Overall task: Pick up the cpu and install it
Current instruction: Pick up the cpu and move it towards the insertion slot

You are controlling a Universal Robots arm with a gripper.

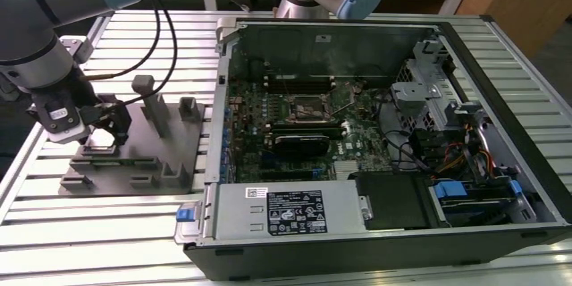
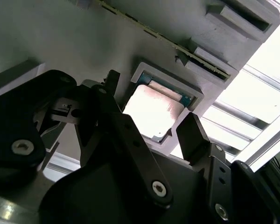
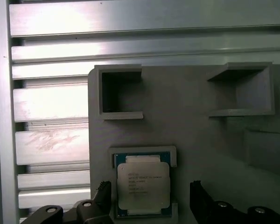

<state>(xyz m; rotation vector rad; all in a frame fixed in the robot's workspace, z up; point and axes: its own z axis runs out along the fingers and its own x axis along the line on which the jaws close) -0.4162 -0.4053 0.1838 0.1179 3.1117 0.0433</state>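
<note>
Hovering over the cpu (image 3: 143, 189), the hand (image 2: 152, 100) (fingers (image 3: 198, 198) apart) above slatted aluminium table (image 3: 51, 107).

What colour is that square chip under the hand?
The cpu is silver-grey on top with a blue-green rim, clearest in the first wrist view.

The tabletop (image 1: 134, 38) is made of pale aluminium slats with dark grooves between them. The slats run from its edge at the exterior view's left to its edge at the exterior view's right.

Two things lie directly on it. A flat grey fixture plate (image 1: 125, 159) with raised blocks and pockets sits near the exterior view's left edge. In the first wrist view, bare slats (image 3: 51, 102) show between the plate (image 3: 186, 121) and that edge.

Just beside the plate lies a black computer case (image 1: 376, 256). It rests on its side, open face up, and stops short of the edge at the exterior view's right.
</note>
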